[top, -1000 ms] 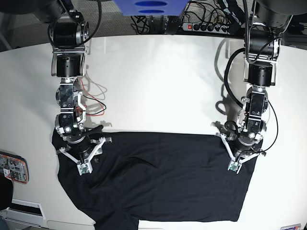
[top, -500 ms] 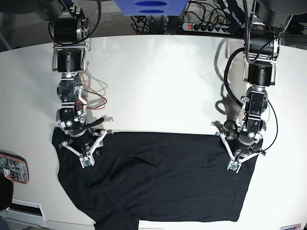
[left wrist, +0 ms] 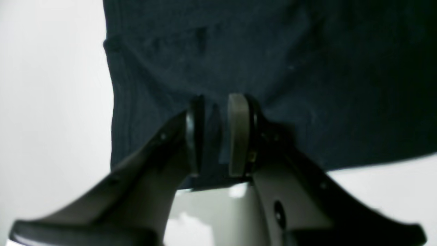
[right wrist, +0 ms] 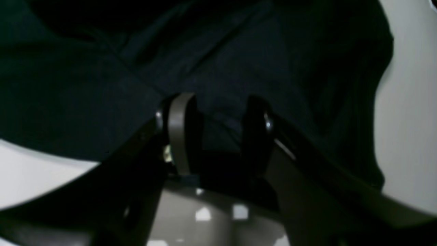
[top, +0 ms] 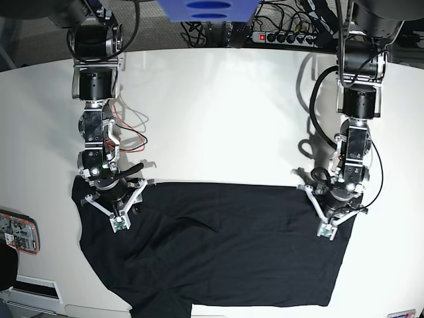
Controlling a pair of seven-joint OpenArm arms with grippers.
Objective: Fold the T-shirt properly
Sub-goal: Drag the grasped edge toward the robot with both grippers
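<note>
Left hand (left wrist: 218,136) hovering above the far edge of the plain black short-sleeved T-shirt (top: 225,252) of soft matte fabric, near the corner on the base view's right; pads (left wrist: 239,133) drawn close with a small gap between them and dark cloth below, so not clamped on the fabric. In the left wrist view, shirt edge running just left of the fingers, white bench (left wrist: 51,102) beyond it.

Right hand (right wrist: 216,133) likewise hovering above the far edge of the shirt, on the base view's left; fingers (right wrist: 179,130) standing clearly apart, cloth visible through the gap between them. No fabric is caught. Creased folds rising ahead of that hand in its wrist view.

T-shirt spread flat across the near part of the white bench (top: 218,112), far edge straight between the two hands, one sleeve reaching off toward the near left. Orange-edged device (top: 16,232) lying at the bench's left rim.
</note>
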